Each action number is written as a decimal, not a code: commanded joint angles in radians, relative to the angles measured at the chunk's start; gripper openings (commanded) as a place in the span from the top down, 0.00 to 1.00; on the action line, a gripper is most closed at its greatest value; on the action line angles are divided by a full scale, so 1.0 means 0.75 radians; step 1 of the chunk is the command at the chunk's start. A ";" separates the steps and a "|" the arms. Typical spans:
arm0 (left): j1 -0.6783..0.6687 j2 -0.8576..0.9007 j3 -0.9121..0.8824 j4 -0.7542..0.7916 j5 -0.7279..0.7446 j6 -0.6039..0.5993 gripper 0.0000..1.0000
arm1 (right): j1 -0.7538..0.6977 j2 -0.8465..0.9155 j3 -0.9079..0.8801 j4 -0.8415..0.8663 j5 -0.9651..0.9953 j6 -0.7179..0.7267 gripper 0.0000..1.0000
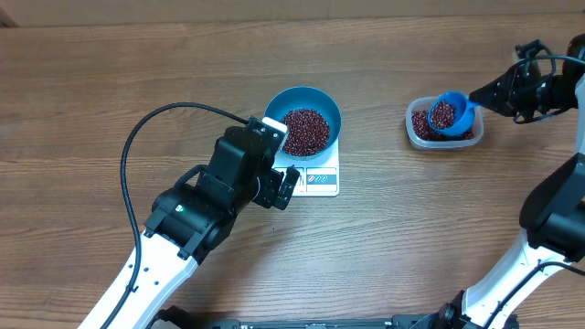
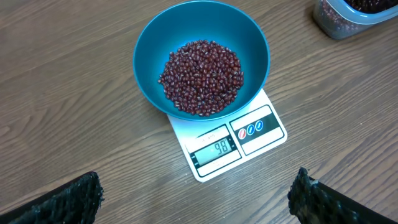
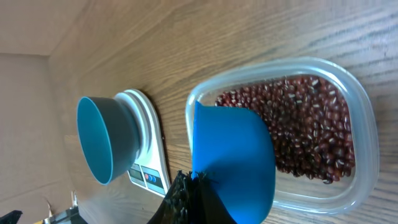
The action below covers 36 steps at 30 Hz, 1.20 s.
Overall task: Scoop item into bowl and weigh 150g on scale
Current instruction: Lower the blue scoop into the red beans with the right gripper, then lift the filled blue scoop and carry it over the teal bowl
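Three lots of beans [image 2: 202, 78]: bowl [image 2: 149, 53] on scale [image 2: 252, 130], clear tub [image 3: 368, 124], scoop [image 3: 230, 155].

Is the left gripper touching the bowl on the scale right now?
Apart. The left wrist view shows the left gripper open, its fingers at the frame's bottom edge, with bare table plainly between them and the bowl.

On the white scale [image 2: 275, 132] the small display [image 2: 216, 149] shows the number 98. Beside it are three round buttons [image 2: 250, 129], one red and two blue, with signs too small to read. A faint print above the display is also not readable.
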<state>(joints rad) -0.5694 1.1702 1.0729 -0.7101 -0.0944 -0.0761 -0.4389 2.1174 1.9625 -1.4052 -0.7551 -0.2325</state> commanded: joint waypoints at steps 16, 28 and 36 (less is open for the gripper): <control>-0.001 0.011 -0.008 0.005 -0.013 -0.009 0.01 | 0.077 -0.310 0.073 -0.052 -0.279 -0.011 0.96; -0.001 0.011 -0.008 0.005 -0.013 -0.009 0.00 | 0.390 -0.340 0.073 -0.031 -0.278 -0.010 0.96; -0.001 0.011 -0.008 0.005 -0.013 -0.009 0.00 | 0.629 -0.340 0.073 0.090 -0.260 -0.005 0.96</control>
<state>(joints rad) -0.5694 1.1702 1.0729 -0.7101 -0.0944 -0.0761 -0.0063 1.9034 1.9823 -1.3563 -0.9352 -0.2359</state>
